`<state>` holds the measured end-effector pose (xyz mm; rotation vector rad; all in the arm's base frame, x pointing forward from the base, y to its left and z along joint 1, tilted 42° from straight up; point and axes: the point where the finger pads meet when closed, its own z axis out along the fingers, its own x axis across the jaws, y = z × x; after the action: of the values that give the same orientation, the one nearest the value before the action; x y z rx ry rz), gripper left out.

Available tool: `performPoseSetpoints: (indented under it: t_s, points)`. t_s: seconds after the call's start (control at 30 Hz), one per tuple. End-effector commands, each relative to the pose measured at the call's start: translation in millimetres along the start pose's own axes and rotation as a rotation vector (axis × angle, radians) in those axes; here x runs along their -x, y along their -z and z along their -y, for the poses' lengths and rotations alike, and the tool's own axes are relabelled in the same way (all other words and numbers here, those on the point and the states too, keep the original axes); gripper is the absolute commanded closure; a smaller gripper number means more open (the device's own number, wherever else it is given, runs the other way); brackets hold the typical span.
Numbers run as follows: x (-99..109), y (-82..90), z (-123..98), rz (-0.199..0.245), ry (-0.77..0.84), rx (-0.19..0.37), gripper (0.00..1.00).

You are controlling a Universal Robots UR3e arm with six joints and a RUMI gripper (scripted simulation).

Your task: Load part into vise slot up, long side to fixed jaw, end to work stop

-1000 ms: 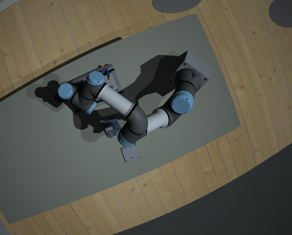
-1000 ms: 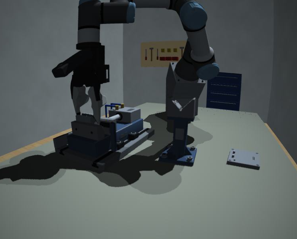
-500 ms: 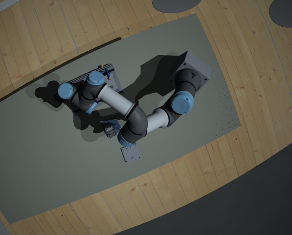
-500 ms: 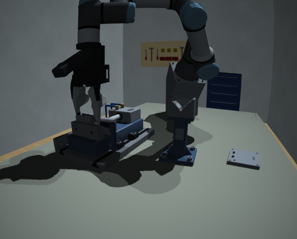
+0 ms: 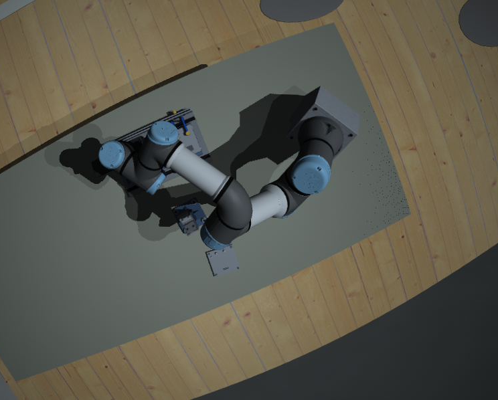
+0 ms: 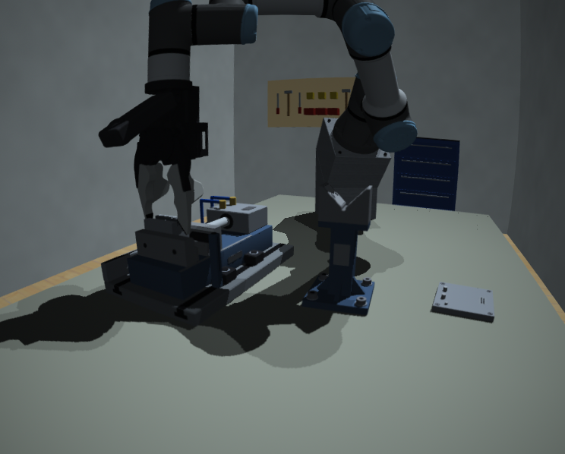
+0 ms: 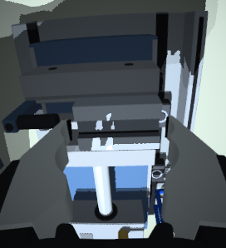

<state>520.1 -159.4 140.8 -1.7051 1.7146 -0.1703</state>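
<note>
The part (image 7: 117, 121) is a grey block lying in the vise (image 6: 195, 259) between the jaws, with its dark slot facing up. Its far long side lies along the fixed jaw (image 7: 89, 83). The moving jaw (image 7: 110, 156) on the cylinder rod (image 7: 103, 187) stands back from it. The black work stop (image 7: 36, 121) points at the part's left end, and my left finger stands between them. My gripper (image 7: 118, 119) hangs straight over the vise, open, with a finger at each end of the part and a thin gap showing on the right. In the side view the fingertips (image 6: 168, 219) reach down to the part.
The V-block (image 6: 346, 205) on its blue post stands to the right of the vise. The infeed plate (image 6: 464, 301) lies bare further right. The air cylinder (image 6: 236, 219) with blue hoses sits behind the vise. From above, my arm hides most of the vise (image 5: 185, 129).
</note>
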Motion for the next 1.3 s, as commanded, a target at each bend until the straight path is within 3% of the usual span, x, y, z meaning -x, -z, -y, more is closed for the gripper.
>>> performPoseSetpoints:
  t_s: [0.0, 0.4, 0.87, 1.27]
  points:
    - [-0.4, 3.2, 0.6, -0.002, 0.001, -0.002, 0.53]
    - [-0.3, 24.9, 0.6, -0.002, 0.001, -0.002, 0.53]
    - [-0.3, 66.7, 0.5, -0.002, 0.001, -0.002, 0.53]
    - [-0.2, 77.4, 0.5, -0.002, 0.001, -0.002, 0.53]
